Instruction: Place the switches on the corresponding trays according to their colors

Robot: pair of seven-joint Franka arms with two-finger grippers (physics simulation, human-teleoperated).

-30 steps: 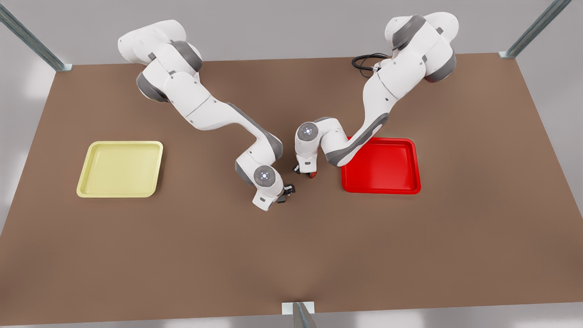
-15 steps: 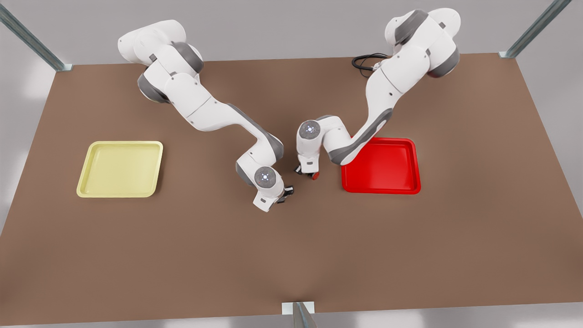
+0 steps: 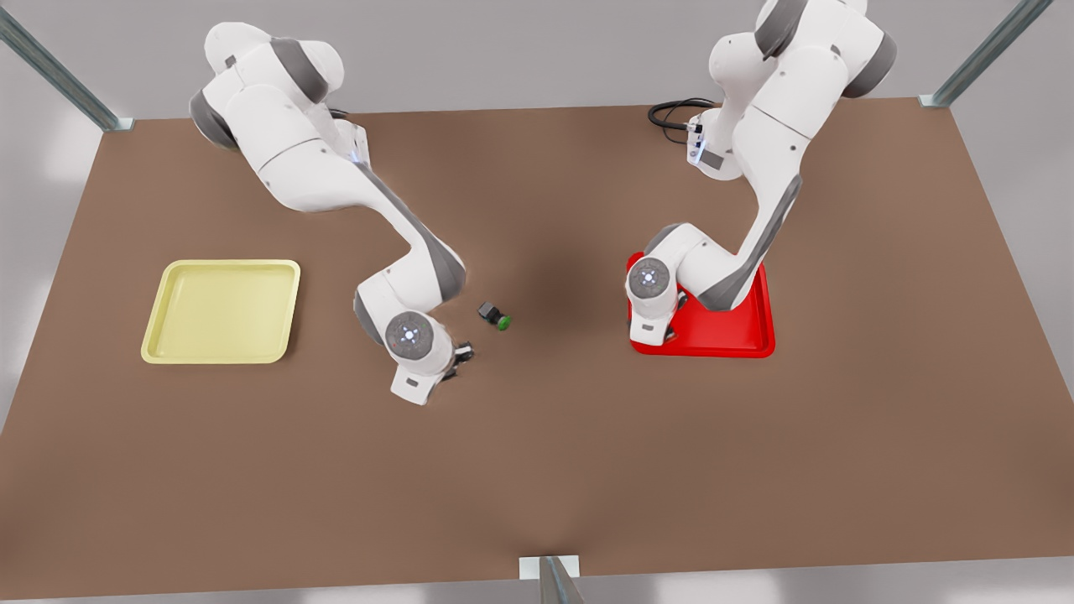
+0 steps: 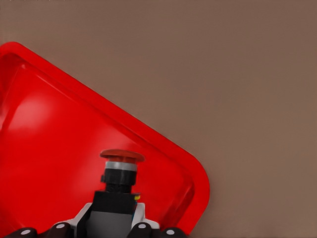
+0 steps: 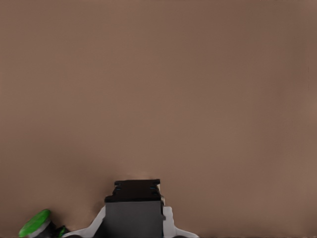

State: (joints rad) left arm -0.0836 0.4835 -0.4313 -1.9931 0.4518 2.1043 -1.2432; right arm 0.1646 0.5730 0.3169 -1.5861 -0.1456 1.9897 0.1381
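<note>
Two white arms (image 3: pixel 319 180) with grey joint bands; round grey wrist caps glow with small lights, and a black cable (image 3: pixel 671 113) loops behind one base.

The brown table (image 3: pixel 537 470) lies bare between the yellow tray (image 3: pixel 220 311) and the right gripper (image 3: pixel 457 359), an open way across. The green-capped switch (image 3: pixel 494 317) lies on its side just beside that gripper (the one loose thing mid-table). The left gripper (image 3: pixel 667 334) and its forearm hang over the red tray (image 3: pixel 742 331), covering its near corner.
</note>
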